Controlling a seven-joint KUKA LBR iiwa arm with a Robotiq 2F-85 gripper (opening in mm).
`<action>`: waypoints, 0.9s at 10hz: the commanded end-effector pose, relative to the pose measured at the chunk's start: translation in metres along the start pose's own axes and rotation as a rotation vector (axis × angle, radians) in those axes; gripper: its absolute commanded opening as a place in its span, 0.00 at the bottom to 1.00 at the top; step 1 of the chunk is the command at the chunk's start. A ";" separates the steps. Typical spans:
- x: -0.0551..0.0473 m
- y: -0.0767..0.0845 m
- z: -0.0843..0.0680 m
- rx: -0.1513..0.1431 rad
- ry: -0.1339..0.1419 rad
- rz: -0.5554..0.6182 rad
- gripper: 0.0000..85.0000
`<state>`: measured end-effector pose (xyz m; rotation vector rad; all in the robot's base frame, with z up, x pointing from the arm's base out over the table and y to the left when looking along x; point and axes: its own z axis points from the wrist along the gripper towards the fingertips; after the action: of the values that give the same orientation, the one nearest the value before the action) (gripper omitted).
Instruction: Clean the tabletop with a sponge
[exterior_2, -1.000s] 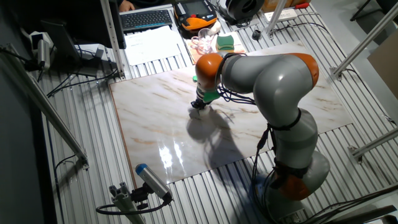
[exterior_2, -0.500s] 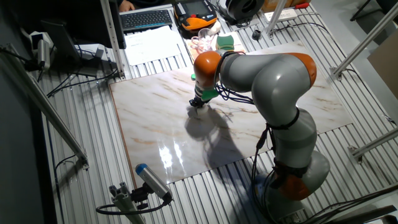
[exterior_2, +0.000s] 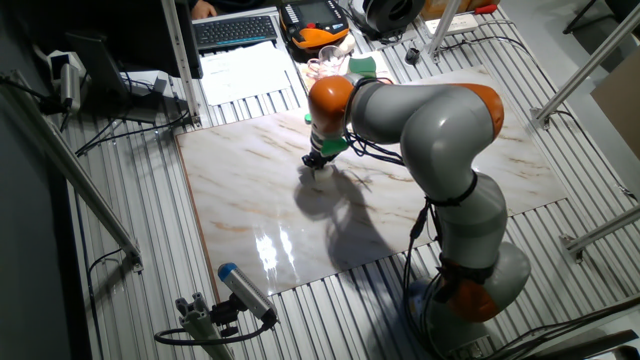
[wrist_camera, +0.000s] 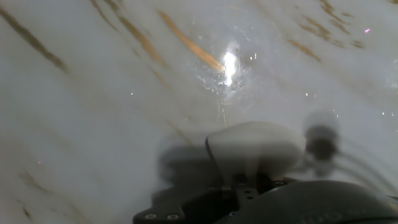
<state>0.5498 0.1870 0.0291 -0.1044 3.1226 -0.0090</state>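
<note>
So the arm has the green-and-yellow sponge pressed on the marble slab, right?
Not quite. The sponge under the gripper is plain cream-white, as the hand view shows. In the fixed view the green-and-yellow one lies off the slab, near the keyboard end. It is the white one that is on the marble.

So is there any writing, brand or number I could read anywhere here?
None is readable.
The white paper sheets by the black keyboard: blurred, no legible print.
The orange-black handheld device's screen: too small to read.
The glossy white-beige marble tabletop: only brown veins.
</note>
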 end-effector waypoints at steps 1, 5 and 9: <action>-0.002 0.001 0.000 0.001 0.000 0.000 0.00; -0.012 0.004 0.001 0.002 0.005 0.008 0.00; -0.022 0.010 -0.005 -0.006 0.008 0.031 0.00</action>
<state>0.5711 0.1989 0.0344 -0.0539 3.1316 0.0013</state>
